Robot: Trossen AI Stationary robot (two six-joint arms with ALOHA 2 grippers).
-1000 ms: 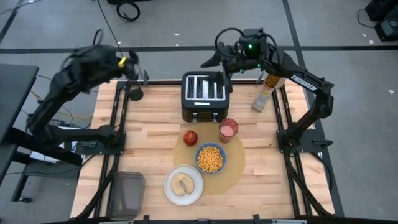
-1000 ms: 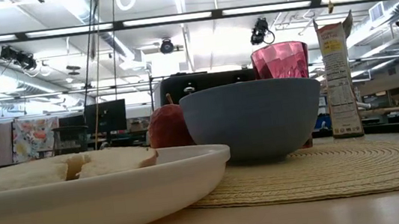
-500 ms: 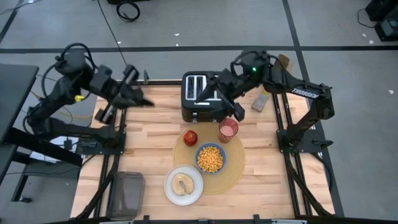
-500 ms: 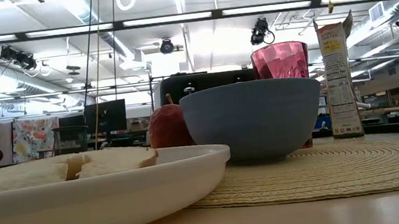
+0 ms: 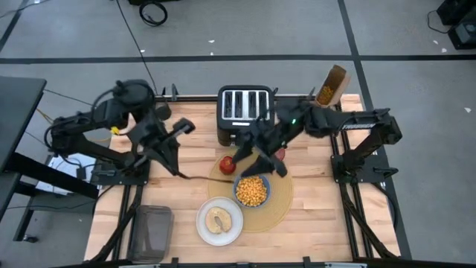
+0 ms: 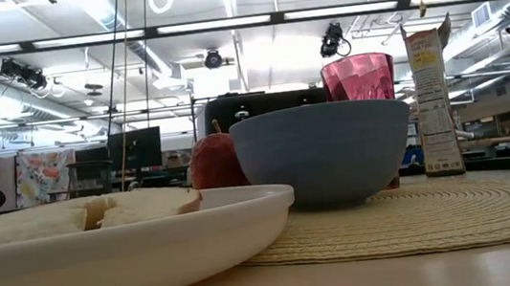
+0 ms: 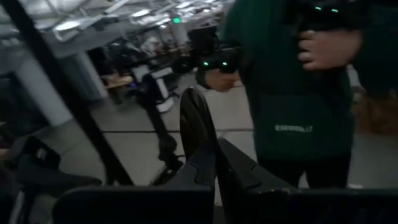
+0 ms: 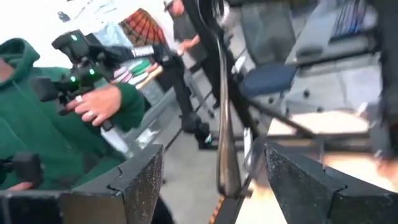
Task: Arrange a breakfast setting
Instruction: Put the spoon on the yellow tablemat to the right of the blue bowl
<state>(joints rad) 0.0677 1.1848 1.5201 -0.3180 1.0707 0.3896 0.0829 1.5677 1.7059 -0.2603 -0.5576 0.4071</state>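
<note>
The tan placemat [image 5: 281, 199] lies at the table's middle. On it stand the blue bowl [image 5: 251, 190] of cereal, the red apple [image 5: 227, 164] and the pink cup [image 5: 277, 153]. The white plate [image 5: 220, 222] with the bagel [image 5: 218, 219] overlaps the mat's near left edge. My left gripper [image 5: 176, 170] is left of the mat, shut on a dark spoon [image 7: 190, 121]. My right gripper [image 5: 256, 158] is open over the apple and cup, holding nothing. In the low view the bowl [image 6: 324, 154], cup [image 6: 358, 75] and apple [image 6: 214, 162] show, and no gripper. My left gripper pinches the spoon between its two shut fingers [image 7: 208, 171]. A dark oval end [image 7: 190, 118] rises past the fingertips. The fingers hide the place of contact, so which part of the spoon they are on cannot be told.
A black toaster [image 5: 244, 112] stands at the far middle. A cereal box [image 5: 331, 84] is at the far right, and a dark container [image 5: 152, 231] at the near left. A person in a green hoodie [image 7: 292, 112] holding controllers shows beyond the table.
Both arms have swung in from beyond the table's far edge. My left gripper has come toward the near side and up, to the left of the placemat. My right gripper has come past the toaster toward the near side, over the apple and cup.
</note>
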